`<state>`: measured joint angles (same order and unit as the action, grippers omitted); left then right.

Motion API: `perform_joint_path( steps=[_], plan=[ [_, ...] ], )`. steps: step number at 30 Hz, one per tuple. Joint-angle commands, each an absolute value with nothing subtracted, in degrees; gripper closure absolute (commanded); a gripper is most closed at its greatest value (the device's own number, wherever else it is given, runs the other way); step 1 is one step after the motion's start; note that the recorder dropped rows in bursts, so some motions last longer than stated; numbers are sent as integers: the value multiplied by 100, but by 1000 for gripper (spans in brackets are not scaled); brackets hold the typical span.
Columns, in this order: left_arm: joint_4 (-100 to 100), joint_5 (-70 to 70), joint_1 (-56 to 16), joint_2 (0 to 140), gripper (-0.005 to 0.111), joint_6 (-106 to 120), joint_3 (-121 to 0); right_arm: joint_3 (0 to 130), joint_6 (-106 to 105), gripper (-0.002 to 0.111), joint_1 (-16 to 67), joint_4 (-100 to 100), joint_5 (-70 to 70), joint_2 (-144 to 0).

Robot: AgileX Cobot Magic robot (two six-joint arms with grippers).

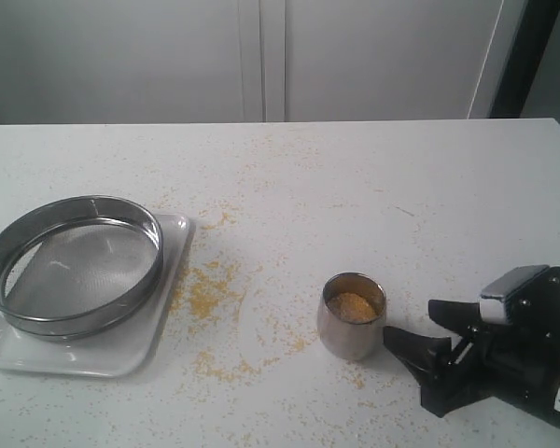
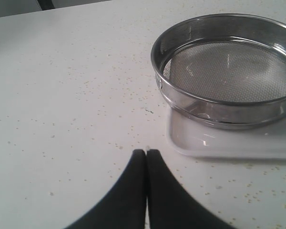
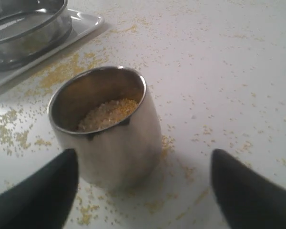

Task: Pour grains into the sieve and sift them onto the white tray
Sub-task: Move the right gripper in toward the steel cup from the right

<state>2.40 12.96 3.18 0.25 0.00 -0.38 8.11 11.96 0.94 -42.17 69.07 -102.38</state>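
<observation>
White bench (image 1: 355,168) under pale cabinet doors, dusted with stray yellow specks (image 1: 205,294).

Far left: white tray (image 1: 121,350) flat on the bench, with the sieve (image 1: 75,266) sitting upright inside it. Mesh apparently bare, nothing sifted yet. Left gripper (image 2: 146,151) seen only from its own wrist view: pressed together, holding nothing, parked on the near side of the tray and apart from it.

Right of centre: small steel cup (image 1: 352,317) upright on the bench, well apart from the sieve, with the grains (image 1: 352,306) in it well below the rim.

Far right: right gripper (image 1: 411,320) low over the bench, spread wide, tips just beside the cup, not touching it.

Step in hand, by judgement: taking hold of the cup, ahead of the pour. Next move calls for easing forward until both fingers flank the cup's belly. Then closing squarely, lifting level, carrying left over the sieve, and tipping slowly.
</observation>
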Motion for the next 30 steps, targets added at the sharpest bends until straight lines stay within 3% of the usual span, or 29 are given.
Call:
perform_joint_path(
  steps=[1,30],
  plan=[
    [183,1297,329,0,107,0,0,899,1355,11,63,-4195,6996,-10247],
    [183,1297,329,0,107,0,0,1886,0,8,63,-5545,6996,-11303]
  ],
)
